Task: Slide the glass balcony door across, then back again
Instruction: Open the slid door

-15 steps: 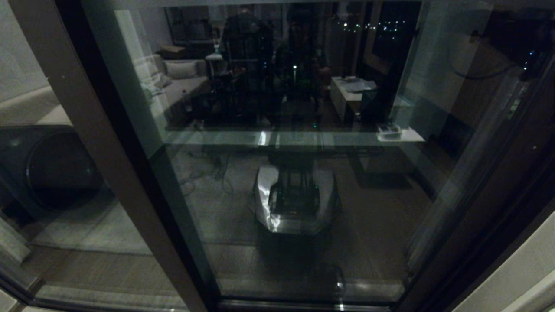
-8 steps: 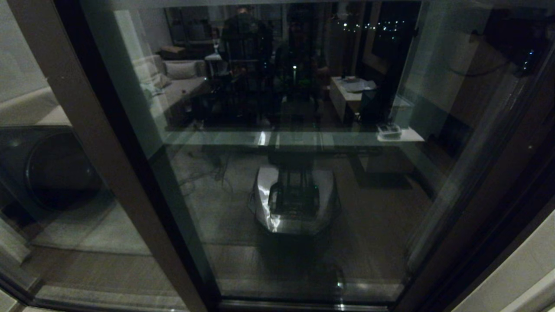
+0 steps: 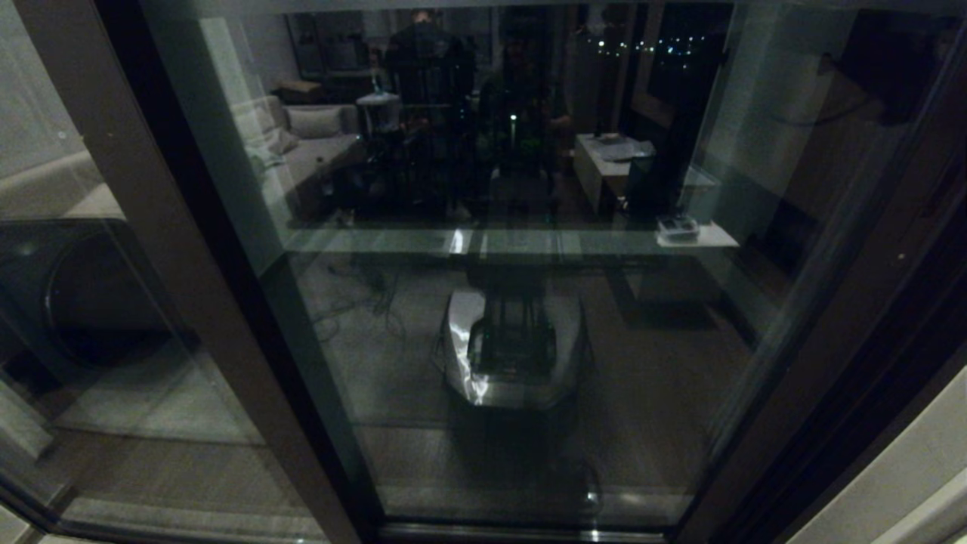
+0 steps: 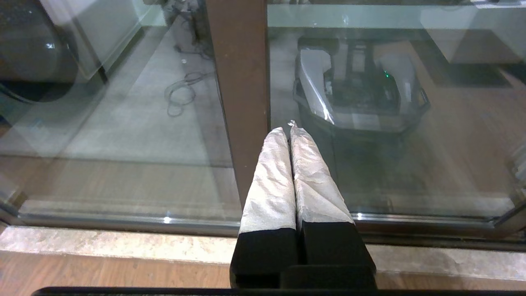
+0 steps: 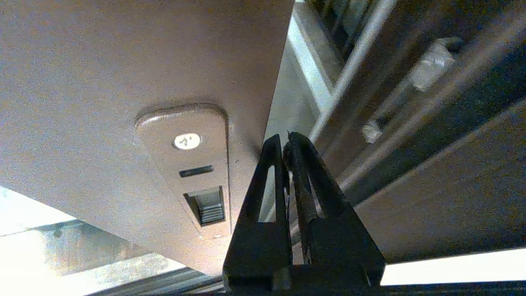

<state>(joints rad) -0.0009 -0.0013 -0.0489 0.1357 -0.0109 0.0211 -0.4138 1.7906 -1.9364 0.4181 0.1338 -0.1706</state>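
The glass balcony door (image 3: 529,317) fills the head view, its dark brown stile (image 3: 869,317) at the right. Close up, the stile (image 5: 123,74) carries a recessed slot handle (image 5: 203,203) and a white oval with a sign on it. My right gripper (image 5: 284,137) is shut and empty, its tips at the stile's outer edge, beside the handle; I cannot tell whether they touch it. My left gripper (image 4: 286,128) is shut on nothing. Its white-wrapped fingers (image 4: 271,176) point low at the glass beside a plain brown post (image 4: 242,74). Neither gripper shows in the head view.
A plain brown post (image 3: 174,249) crosses the left of the head view, with a dark round-fronted appliance (image 3: 91,295) behind the glass. My own base is mirrored in the glass (image 3: 514,355). A stone sill (image 4: 123,246) runs under the track. A pale wall (image 3: 906,483) stands at the right.
In the head view the door's right stile has shifted leftward, and the reflections in the glass have stayed in place. The left post has stayed put.
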